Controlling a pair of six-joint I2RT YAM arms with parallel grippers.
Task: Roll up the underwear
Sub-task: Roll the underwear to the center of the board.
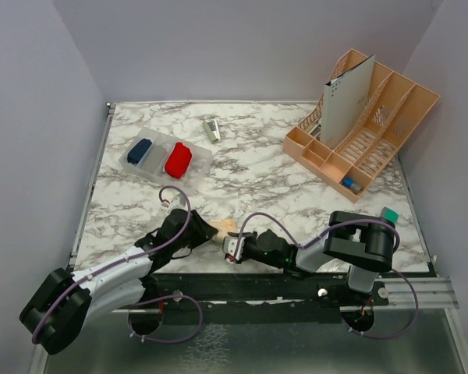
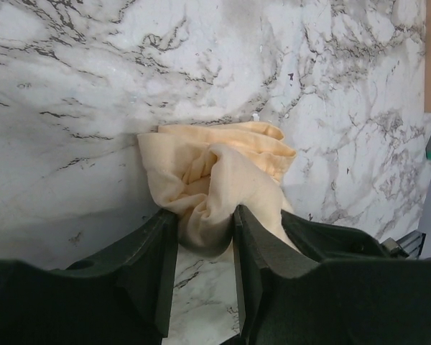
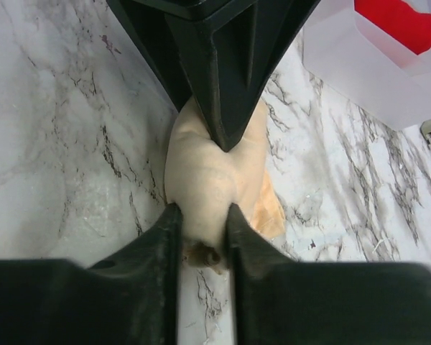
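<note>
A peach-beige underwear (image 1: 225, 227) lies bunched on the marble table near the front edge, between both grippers. My left gripper (image 1: 210, 232) is opening around one end of it; the left wrist view shows the cloth (image 2: 219, 183) between the fingers. My right gripper (image 1: 232, 248) is shut on the other end; the right wrist view shows the bundle (image 3: 205, 172) squeezed between its fingers, with the left gripper's fingers (image 3: 223, 65) just beyond. A red rolled underwear (image 1: 178, 160) sits in a clear tray (image 1: 195, 165) at the back left.
The tray also holds a dark blue bundle (image 1: 140, 150) and a grey one (image 1: 157, 157). A small stapler-like item (image 1: 211, 129) lies behind it. A peach desk organiser (image 1: 359, 117) with a white notebook stands at the back right. A teal object (image 1: 389, 213) sits near the right edge.
</note>
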